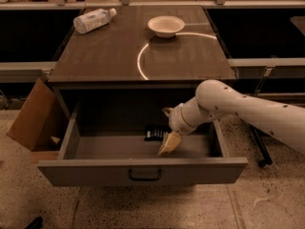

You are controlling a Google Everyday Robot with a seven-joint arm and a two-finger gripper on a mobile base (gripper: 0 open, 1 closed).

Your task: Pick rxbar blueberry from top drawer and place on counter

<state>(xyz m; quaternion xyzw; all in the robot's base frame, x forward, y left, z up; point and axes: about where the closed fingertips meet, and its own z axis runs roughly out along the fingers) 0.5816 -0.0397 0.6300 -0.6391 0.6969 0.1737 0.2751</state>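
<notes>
**A:** Where is the gripper?

**B:** The gripper (169, 144) is down inside the pulled-out top drawer (143, 168), close behind the front panel. It sits at the end of the white arm (238, 109), which reaches in from the right.

**A:** Spread wide, narrow, or holding something?

**B:** Spread wide.

**A:** And the rxbar blueberry?

**B:** It lies flat on the drawer floor, just left of the gripper and a little farther back (153, 132). I cannot tell whether the two touch.

**A:** The counter?

**B:** The counter (109, 56) is above and behind the gripper. A white bowl (166, 26) stands far back on it, roughly straight behind the gripper. A clear bottle (94, 20) lies on its side at the back left. A cardboard box (31, 116) stands well to the gripper's left, outside the drawer.
</notes>
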